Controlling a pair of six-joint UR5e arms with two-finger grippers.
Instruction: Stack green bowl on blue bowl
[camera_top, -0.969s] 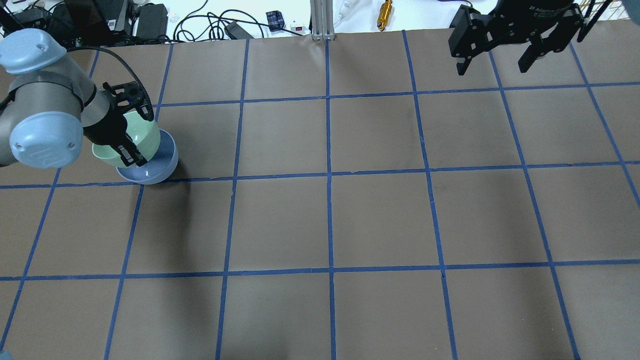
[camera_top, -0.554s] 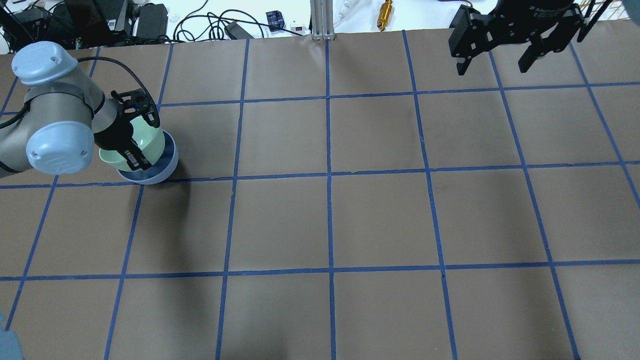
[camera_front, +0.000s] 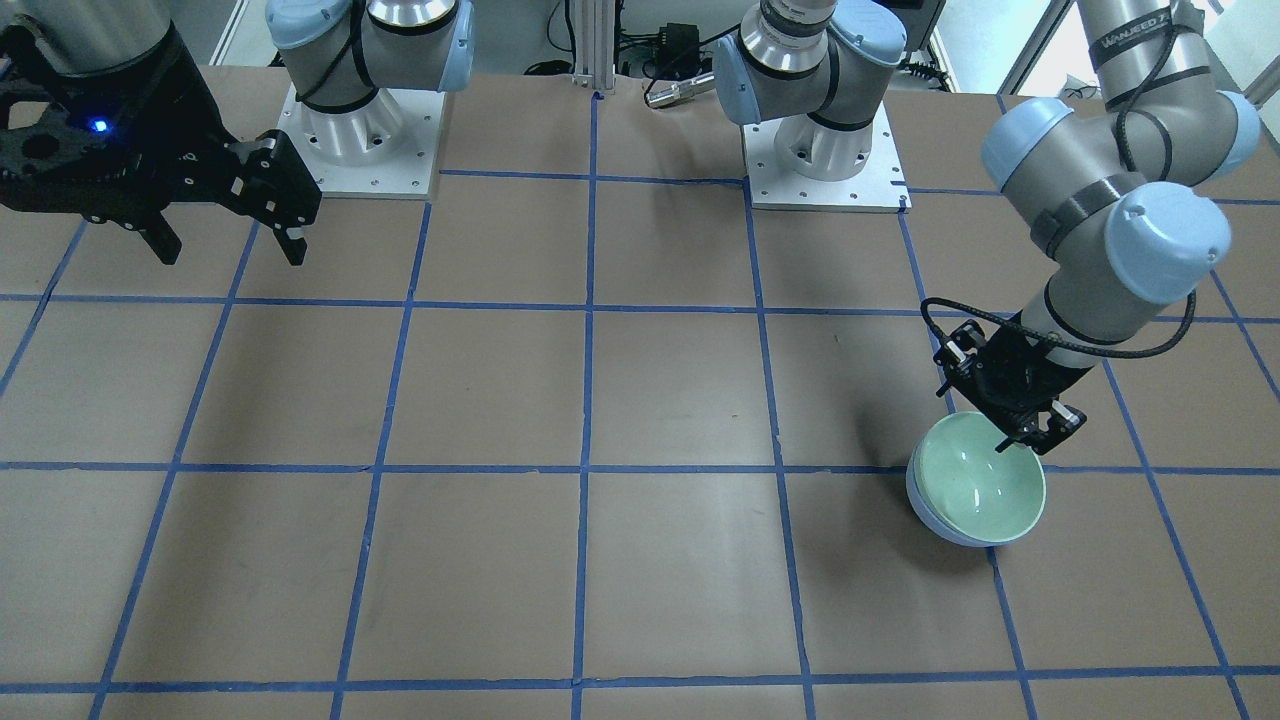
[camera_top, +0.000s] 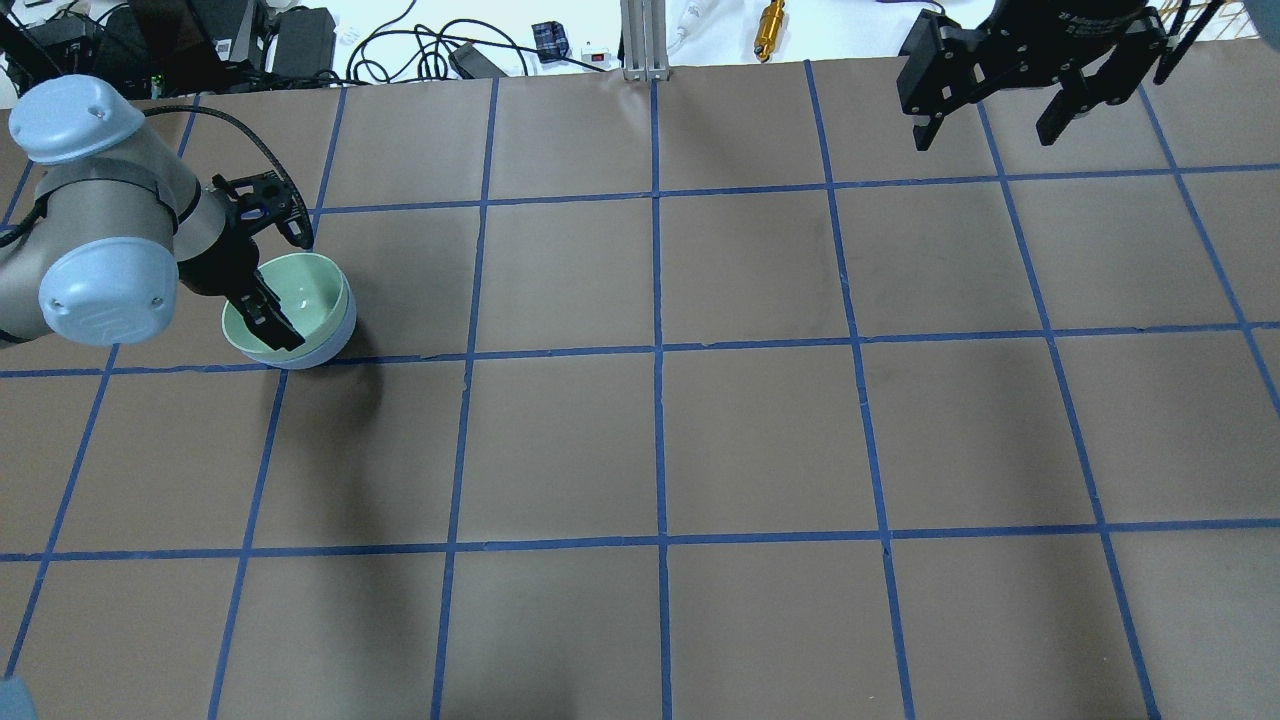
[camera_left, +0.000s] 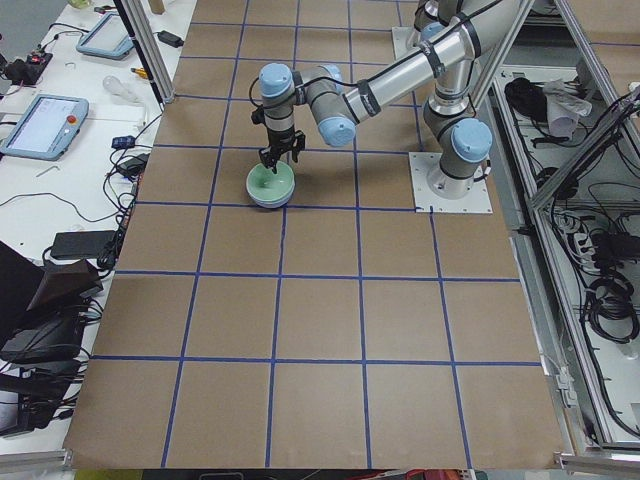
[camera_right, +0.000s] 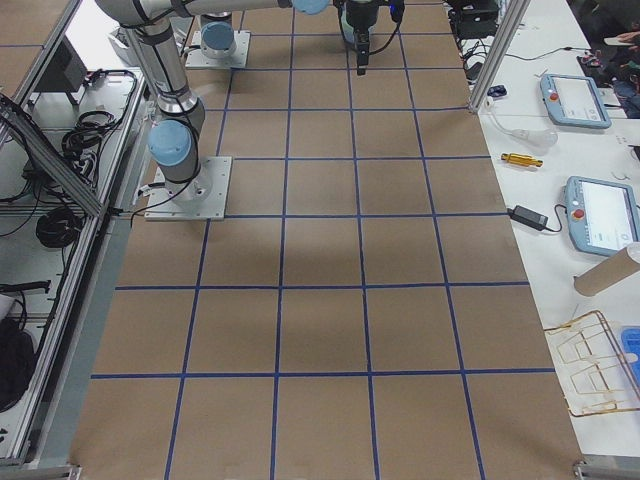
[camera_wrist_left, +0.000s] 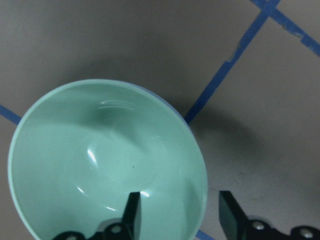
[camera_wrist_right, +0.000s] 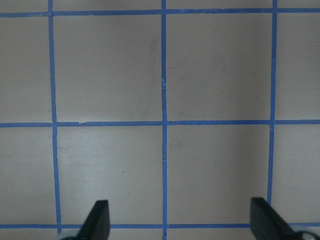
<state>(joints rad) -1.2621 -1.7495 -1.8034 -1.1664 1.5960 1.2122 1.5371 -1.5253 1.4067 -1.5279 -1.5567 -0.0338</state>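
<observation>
Left wrist view: a glossy, pale mint-green round bowl (camera_wrist_left: 100, 160) fills most of the frame. The left gripper (camera_wrist_left: 177, 217) is spread wide. One black finger (camera_wrist_left: 132, 212) is seen over the bowl's inside and the other outside its rim, with clear gaps on both sides.

Overhead view: the green bowl is nested upright inside a glossy, pale periwinkle-blue round bowl (camera_top: 338, 335). Both sit at the left of a brown paper-covered table (camera_top: 760, 440) marked with blue tape squares.

Front-facing view: of the blue bowl, only a thin crescent is shown beneath the green bowl.

Right wrist view: the right gripper (camera_wrist_right: 180, 220) is held wide apart above the taped grid, with no object between its fingers.
</observation>
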